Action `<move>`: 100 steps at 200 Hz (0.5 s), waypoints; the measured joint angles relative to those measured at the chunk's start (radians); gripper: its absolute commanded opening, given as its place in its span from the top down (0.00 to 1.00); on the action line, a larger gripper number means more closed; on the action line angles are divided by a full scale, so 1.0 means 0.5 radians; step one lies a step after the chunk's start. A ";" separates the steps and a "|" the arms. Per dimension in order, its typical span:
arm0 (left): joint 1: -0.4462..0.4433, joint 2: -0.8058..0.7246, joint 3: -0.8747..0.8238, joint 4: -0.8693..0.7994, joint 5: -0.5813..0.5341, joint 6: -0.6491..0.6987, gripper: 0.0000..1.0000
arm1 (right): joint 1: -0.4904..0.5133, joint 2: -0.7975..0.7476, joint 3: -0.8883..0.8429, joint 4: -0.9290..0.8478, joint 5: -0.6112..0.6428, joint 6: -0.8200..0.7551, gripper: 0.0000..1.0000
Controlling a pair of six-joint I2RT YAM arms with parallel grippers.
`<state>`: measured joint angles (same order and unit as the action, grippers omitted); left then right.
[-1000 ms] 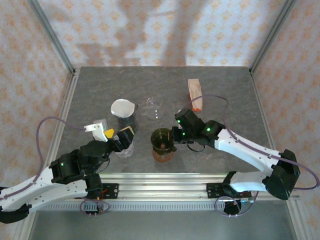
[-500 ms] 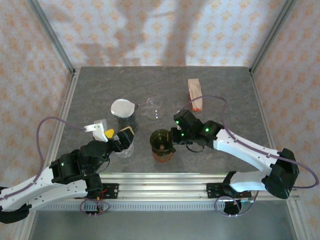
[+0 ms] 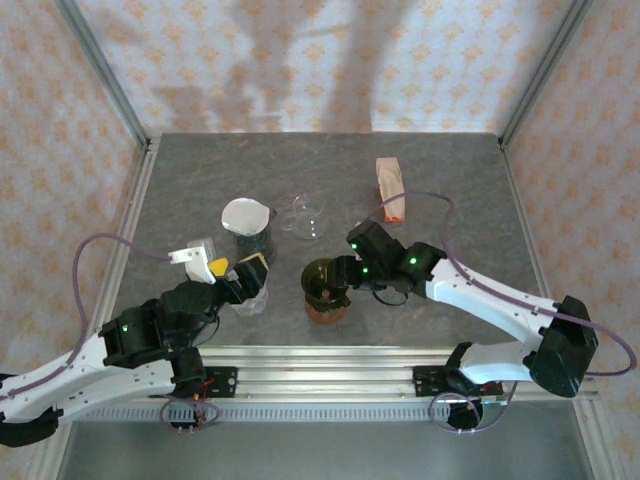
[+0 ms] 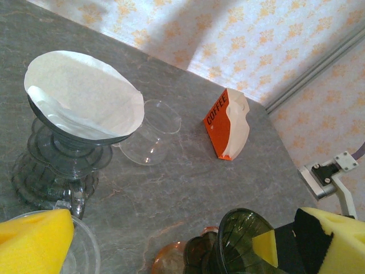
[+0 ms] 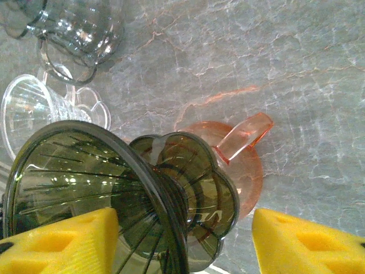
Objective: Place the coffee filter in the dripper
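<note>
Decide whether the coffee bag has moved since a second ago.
No. The coffee bag lies just as far from the table's rear edge as before.

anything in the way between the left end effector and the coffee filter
Nothing visible blocks it. The coffee filter sits open-topped in the grey dripper, just ahead of the open left end effector. A clear glass stands low beneath one pad, lower than the filter's rim.

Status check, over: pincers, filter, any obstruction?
Left pincer open. Right pincer open astride green dripper. Filter sits in grey dripper. Nothing blocking.
</note>
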<state>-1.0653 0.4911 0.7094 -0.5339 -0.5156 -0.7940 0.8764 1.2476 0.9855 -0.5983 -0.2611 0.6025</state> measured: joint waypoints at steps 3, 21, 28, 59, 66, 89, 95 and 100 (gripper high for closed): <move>0.000 0.000 0.000 0.000 0.000 0.000 0.00 | 0.000 -0.007 0.000 0.000 0.011 0.003 0.34; 0.000 -0.001 0.000 0.001 0.000 0.000 0.00 | 0.000 -0.057 0.000 -0.008 0.082 0.002 0.34; 0.000 -0.002 0.000 0.000 0.000 0.001 0.00 | -0.001 -0.085 0.000 -0.020 0.120 -0.003 0.36; 0.000 -0.016 -0.008 0.003 0.001 0.006 0.00 | -0.156 -0.176 0.028 -0.046 0.209 -0.055 0.49; 0.000 -0.018 -0.011 0.003 0.002 0.007 0.00 | -0.231 -0.178 0.050 -0.047 0.219 -0.077 0.52; 0.000 -0.018 -0.012 0.004 0.004 0.016 0.00 | -0.493 -0.118 0.162 -0.046 0.279 -0.182 0.56; 0.000 -0.017 -0.012 0.005 0.005 0.017 0.00 | -0.552 -0.083 0.202 -0.044 0.302 -0.210 0.56; 0.000 -0.014 -0.012 0.005 0.004 0.018 0.00 | -0.600 -0.044 0.242 -0.044 0.326 -0.237 0.57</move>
<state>-1.0653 0.4843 0.7033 -0.5316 -0.5137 -0.7853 0.5762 1.2255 1.1065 -0.6205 -0.0982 0.4839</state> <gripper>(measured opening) 0.994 0.445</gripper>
